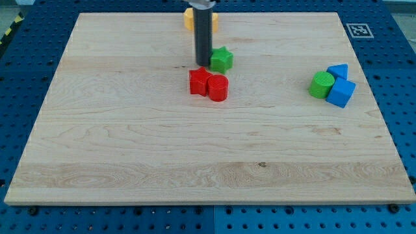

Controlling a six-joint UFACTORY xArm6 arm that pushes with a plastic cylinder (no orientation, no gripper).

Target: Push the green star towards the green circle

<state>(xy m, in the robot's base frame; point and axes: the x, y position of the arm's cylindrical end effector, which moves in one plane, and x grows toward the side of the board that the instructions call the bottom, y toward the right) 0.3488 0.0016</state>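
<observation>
Where the table (130, 143) carries eight blocks, two are green, two red, two blue, two orange. My tip (203, 64) touches the green star (221, 60) on its left; the green circle (321, 85) lies well right. Star orientation: indeterminate. Fingers: none fitted.

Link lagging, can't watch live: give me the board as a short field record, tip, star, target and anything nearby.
tip: my tip is down on the board, right at the green star's left side
green star: upper middle of the board
green circle: far to the view's right, touching two blue blocks
gap to target: wide, bare wood between star and circle
red blocks: two side by side just below the star
orange blocks: at the view's top, partly hidden behind the rod
board: wooden
</observation>
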